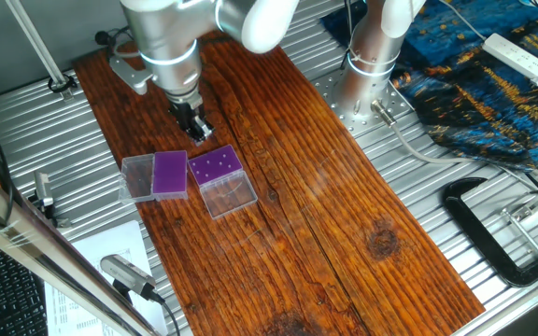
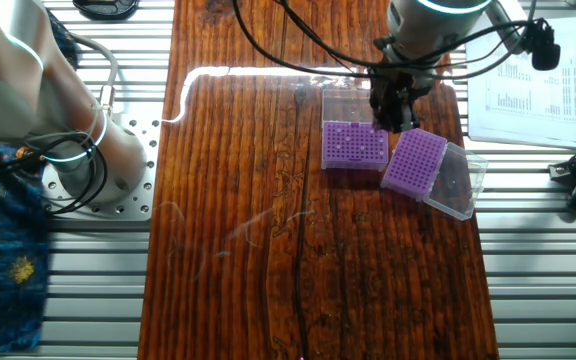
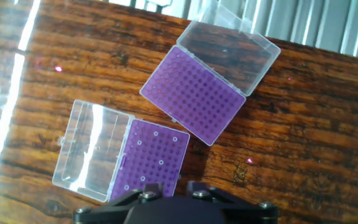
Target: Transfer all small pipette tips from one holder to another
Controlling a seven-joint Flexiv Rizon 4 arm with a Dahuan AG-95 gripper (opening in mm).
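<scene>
1. The wooden table [image 1: 344, 215] carries both racks near one end, side by side and almost touching at one corner.
2. The arm [image 1: 162, 33] stands over that end, pointing steeply down.
3. The lighter-purple rack [image 1: 216, 166] sits square to the table grain. In the hand view its long axis runs nearly up-down in the frame. Its clear lid [image 3: 92, 149] lies folded open flat on the wood along the left long side.
4. The darker-purple rack [image 1: 169, 174] lies skewed to its neighbour. In the hand view its long axis runs from upper left to lower right. Its clear lid [image 3: 229, 50] lies open along the upper-right long side.
5. The gripper [image 1: 197, 128] hangs above the table at the far edge of the lighter-purple rack, touching neither rack. Jaw opening: cannot be determined; the fingers appear as one dark mass, and the hand view shows only the housing. No held item can be made out.
6. The small pipette tips [image 3: 156, 133] stand scattered in the lighter-purple rack as pale dots.
</scene>
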